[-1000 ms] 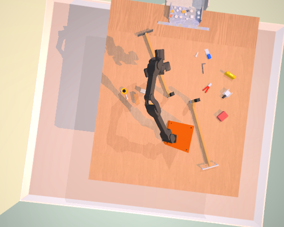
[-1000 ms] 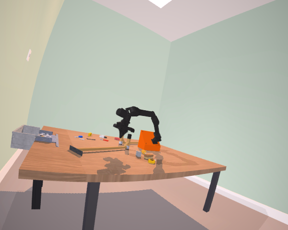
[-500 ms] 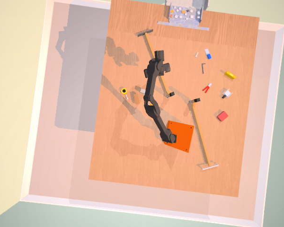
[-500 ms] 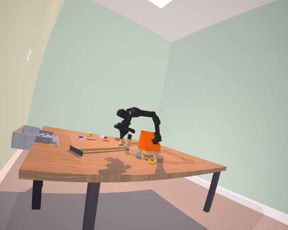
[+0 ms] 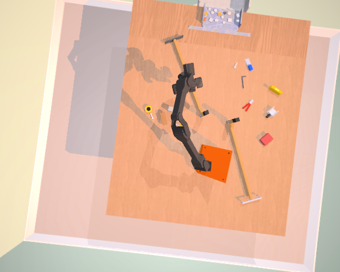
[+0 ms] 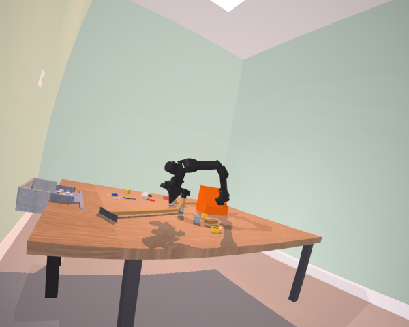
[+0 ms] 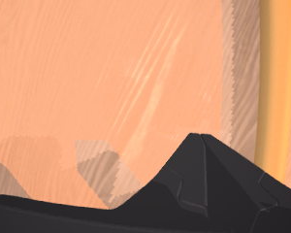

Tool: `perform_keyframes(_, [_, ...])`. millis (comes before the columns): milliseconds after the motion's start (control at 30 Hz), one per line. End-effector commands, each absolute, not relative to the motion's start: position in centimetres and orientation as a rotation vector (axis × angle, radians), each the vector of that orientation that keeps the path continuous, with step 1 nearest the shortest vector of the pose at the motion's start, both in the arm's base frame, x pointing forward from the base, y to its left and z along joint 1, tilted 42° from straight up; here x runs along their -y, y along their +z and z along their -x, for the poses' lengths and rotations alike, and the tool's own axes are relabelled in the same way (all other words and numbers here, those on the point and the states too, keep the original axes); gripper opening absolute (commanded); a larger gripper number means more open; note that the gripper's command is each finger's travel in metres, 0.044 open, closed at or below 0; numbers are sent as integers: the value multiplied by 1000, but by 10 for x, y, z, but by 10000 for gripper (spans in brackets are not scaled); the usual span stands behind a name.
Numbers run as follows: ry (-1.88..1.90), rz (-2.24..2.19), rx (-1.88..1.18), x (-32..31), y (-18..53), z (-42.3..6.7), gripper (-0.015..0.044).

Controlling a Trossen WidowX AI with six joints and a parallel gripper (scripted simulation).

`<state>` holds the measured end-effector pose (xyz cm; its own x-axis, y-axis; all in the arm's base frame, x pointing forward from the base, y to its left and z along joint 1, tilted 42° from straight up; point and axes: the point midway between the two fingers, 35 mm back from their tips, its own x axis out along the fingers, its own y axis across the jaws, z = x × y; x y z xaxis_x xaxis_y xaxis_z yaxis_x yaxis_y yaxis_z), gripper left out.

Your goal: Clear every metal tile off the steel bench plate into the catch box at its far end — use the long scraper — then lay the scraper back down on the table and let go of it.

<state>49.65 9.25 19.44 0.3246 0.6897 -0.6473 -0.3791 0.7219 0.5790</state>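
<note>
A long-handled scraper [image 5: 195, 100] [image 6: 146, 212] with a dark flat head lies on the table, its head at the far left and an upright black-topped grip at its near end. My gripper [image 6: 171, 201] [image 7: 198, 144] is shut and empty, fingertips together, above the table beside the handle [image 7: 275, 83], which is on the right in the wrist view. In the top view the arm hides the fingertips and part of the handle. Several small metal tiles [image 5: 229, 20] lie on the steel plate [image 5: 227, 28] [image 6: 62, 198] at the far edge. The catch box [image 6: 32, 201] adjoins it beyond the table edge; its inside is mostly hidden.
A second long-handled tool [image 5: 239, 158] with a pale open-frame head lies right of the orange base [image 5: 218, 164] [image 6: 211, 202]. A red block [image 5: 266, 139], red pliers [image 5: 248, 103] and a yellow item [image 5: 275, 89] lie right; a yellow ring [image 5: 148, 106] [image 6: 215, 229] and wooden block [image 5: 163, 118] lie left.
</note>
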Motion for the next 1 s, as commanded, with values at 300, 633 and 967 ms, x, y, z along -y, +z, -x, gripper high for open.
perform_keyframes(300, [718, -356, -1028, -114, 170, -499, 0])
perform_keyframes(633, [719, -358, -1026, -129, 154, -499, 0])
perform_keyframes(967, [720, -360, -1025, -139, 143, -500, 0])
